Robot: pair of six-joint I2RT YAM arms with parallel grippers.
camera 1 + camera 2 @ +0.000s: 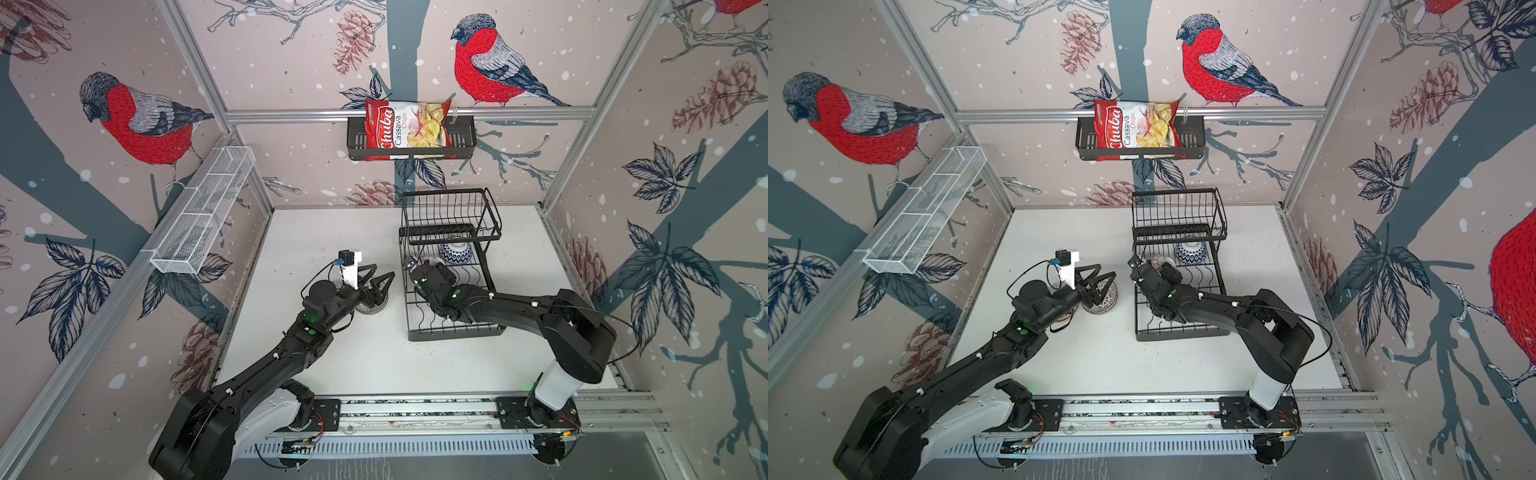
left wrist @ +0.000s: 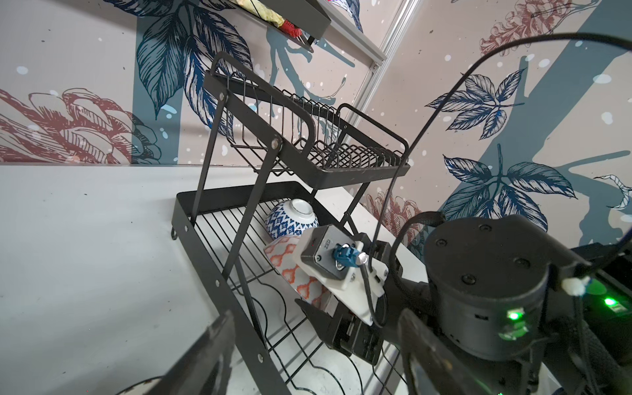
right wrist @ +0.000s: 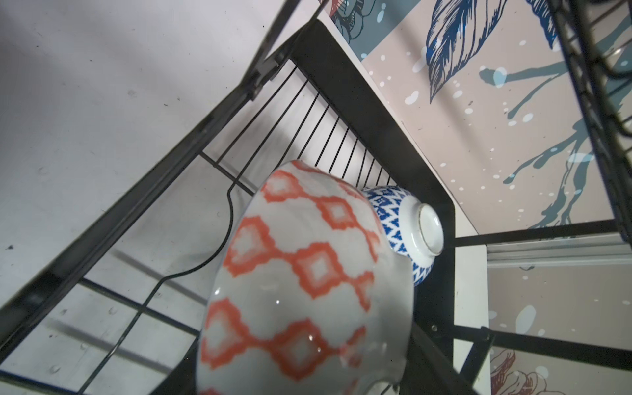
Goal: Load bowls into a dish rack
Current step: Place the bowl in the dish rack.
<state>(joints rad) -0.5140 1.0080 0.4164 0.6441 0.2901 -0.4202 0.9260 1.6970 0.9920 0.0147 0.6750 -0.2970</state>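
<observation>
The black wire dish rack (image 1: 453, 330) (image 1: 1179, 334) stands at the right back of the white table. An upside-down blue-patterned bowl (image 1: 455, 253) (image 2: 290, 222) (image 3: 403, 225) lies on its lower tier under the raised basket. My right gripper (image 1: 428, 266) (image 1: 1152, 266) reaches into the rack, shut on an orange-red patterned bowl (image 3: 301, 290) (image 2: 290, 270), which is tilted right beside the blue one. The bowl partly hides its fingers in the right wrist view. My left gripper (image 1: 380, 282) (image 2: 314, 376) hangs open over a grey-striped bowl (image 1: 372, 307) (image 1: 1100, 297) upright on the table left of the rack.
A black wall basket (image 1: 465, 141) with a chips bag (image 1: 405, 131) hangs on the back wall. A long white mesh tray (image 1: 203, 212) is fixed to the left wall. The arms' base rail (image 1: 415, 409) runs along the table's front edge.
</observation>
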